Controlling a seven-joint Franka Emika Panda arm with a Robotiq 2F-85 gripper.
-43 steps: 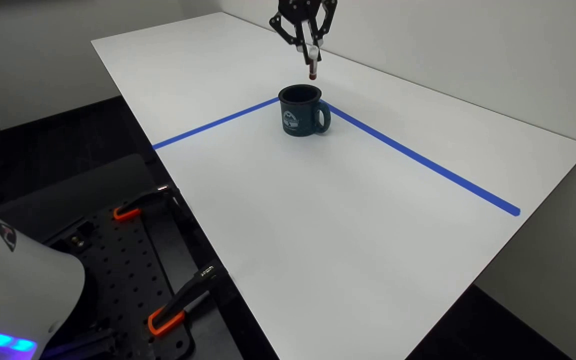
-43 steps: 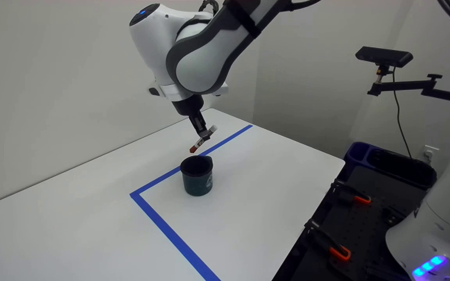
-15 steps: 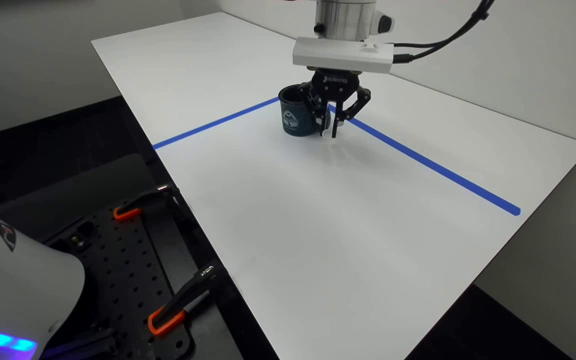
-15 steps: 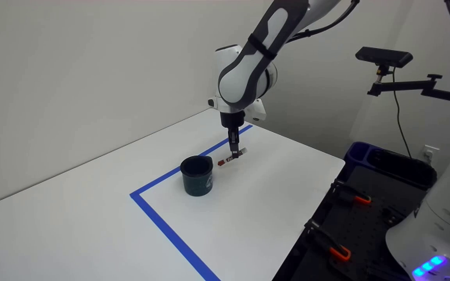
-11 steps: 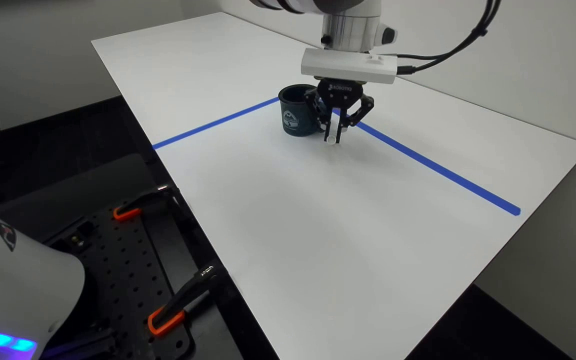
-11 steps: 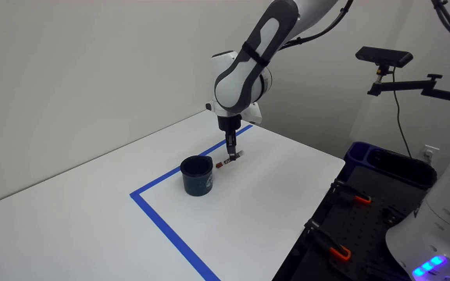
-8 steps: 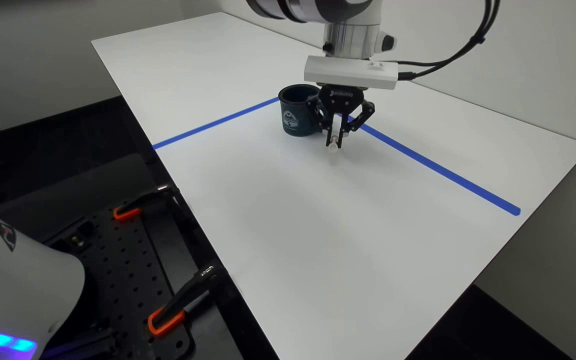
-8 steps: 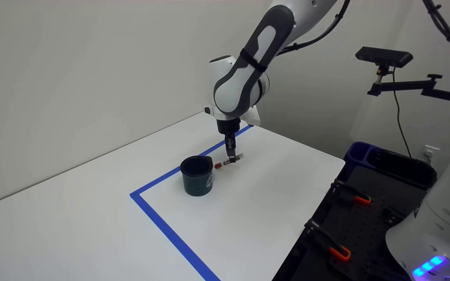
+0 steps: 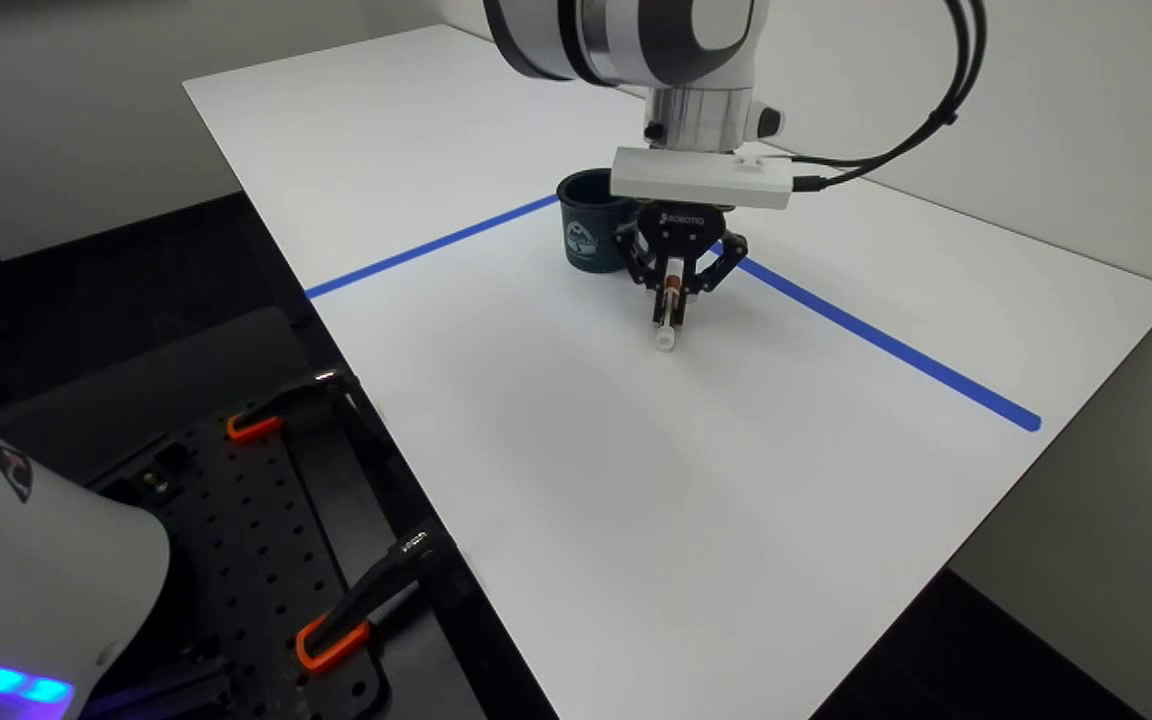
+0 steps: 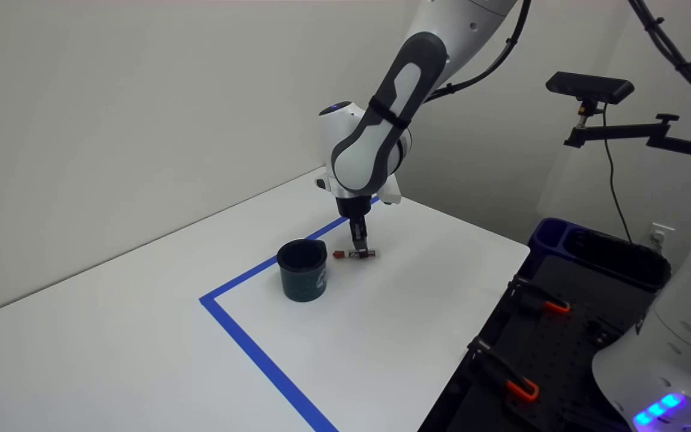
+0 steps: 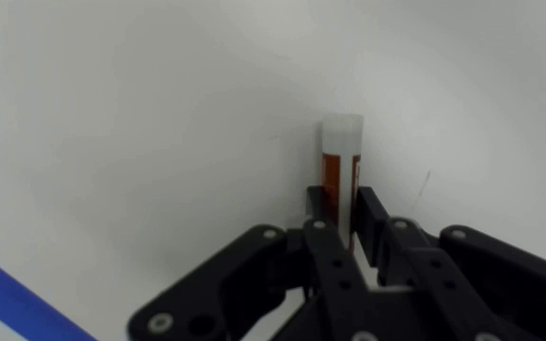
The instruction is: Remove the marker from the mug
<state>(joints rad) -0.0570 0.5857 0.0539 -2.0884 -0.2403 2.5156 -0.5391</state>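
The dark blue-green mug stands upright on the white table in both exterior views (image 9: 593, 235) (image 10: 302, 279). Its handle is hidden behind my gripper. The marker lies about level, outside the mug and low at the table, with its reddish end towards the mug (image 10: 339, 254). Its pale end points away from the mug (image 9: 666, 341). My gripper (image 9: 669, 322) is beside the mug, fingers pointing down, shut on the marker's middle; it also shows in an exterior view (image 10: 362, 252). In the wrist view the marker (image 11: 342, 135) sits between both pads (image 11: 370, 213).
Blue tape lines (image 9: 886, 345) run across the white table (image 9: 636, 500). Black clamps with orange parts (image 9: 336, 640) grip the near edge by the robot base (image 9: 26, 560). A dark bin (image 10: 615, 258) stands beyond the table. A wall runs along the far side.
My gripper has carried the marker from above the mug to beside it and down to the table. The marker has turned from tilted to about level. The mug has not moved.
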